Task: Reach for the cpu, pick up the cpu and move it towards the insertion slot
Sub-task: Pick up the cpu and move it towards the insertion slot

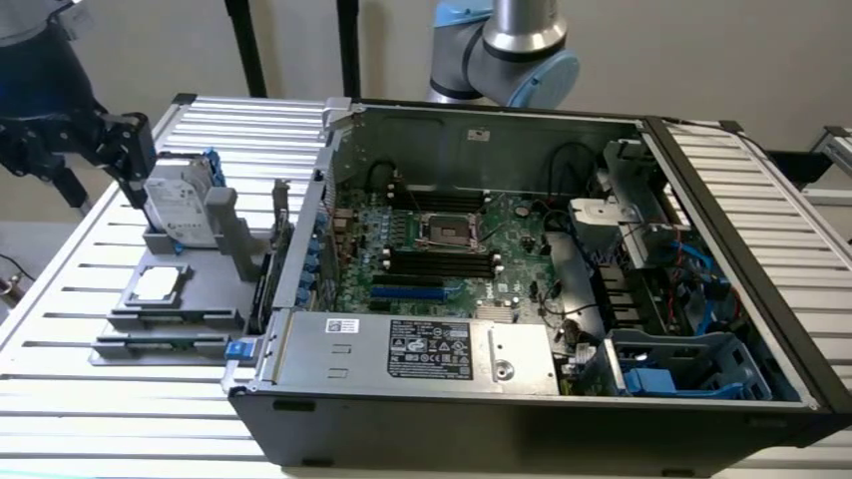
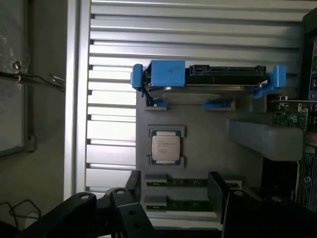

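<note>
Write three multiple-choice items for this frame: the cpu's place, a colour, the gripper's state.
1. Where is the cpu?
A. inside the computer case
B. on the grey fixture beside the hard drive
C. on the floor
2. What colour are the hard drive's brackets?
A. blue
B. red
C. yellow
3. What is the gripper's state?
A. shut on the cpu
B. shut on the hard drive
C. open, holding nothing
Answers: B, it lies flat on the grey fixture, outside the computer case; A, blue at both ends; C, its fingers stand apart, empty.
</note>
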You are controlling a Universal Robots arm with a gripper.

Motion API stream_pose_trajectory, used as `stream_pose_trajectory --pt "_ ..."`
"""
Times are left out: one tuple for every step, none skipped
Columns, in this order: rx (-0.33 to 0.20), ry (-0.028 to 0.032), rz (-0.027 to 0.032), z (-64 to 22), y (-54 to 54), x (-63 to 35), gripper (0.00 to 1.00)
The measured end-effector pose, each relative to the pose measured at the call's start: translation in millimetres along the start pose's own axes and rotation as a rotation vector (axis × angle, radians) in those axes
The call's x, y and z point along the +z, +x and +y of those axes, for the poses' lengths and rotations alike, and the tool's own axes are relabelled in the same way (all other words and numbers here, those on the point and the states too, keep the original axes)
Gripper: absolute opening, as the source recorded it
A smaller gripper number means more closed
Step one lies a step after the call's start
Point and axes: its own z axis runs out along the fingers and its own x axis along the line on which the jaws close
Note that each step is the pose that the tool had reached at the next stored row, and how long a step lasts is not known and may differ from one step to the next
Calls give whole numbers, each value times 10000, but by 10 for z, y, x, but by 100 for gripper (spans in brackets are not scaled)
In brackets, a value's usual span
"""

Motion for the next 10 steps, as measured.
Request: stream_pose_trajectory --pt "0 -1 -1 0 -1 17 65" --pt "0 0 -1 -1 -2 35 65" --pt "0 -1 -1 -2 -3 55 65" --pt "0 -1 -1 -3 -3 73 65" --pt "-1 0 0 -3 -4 91 65" --pt "-1 0 -1 -4 -4 108 65" --pt "-1 0 0 -5 -4 126 65" --pt "-1 -1 -1 -5 -4 144 65" --pt "-1 0 1 -6 -4 162 65" --pt "-1 0 0 -7 -4 180 65"
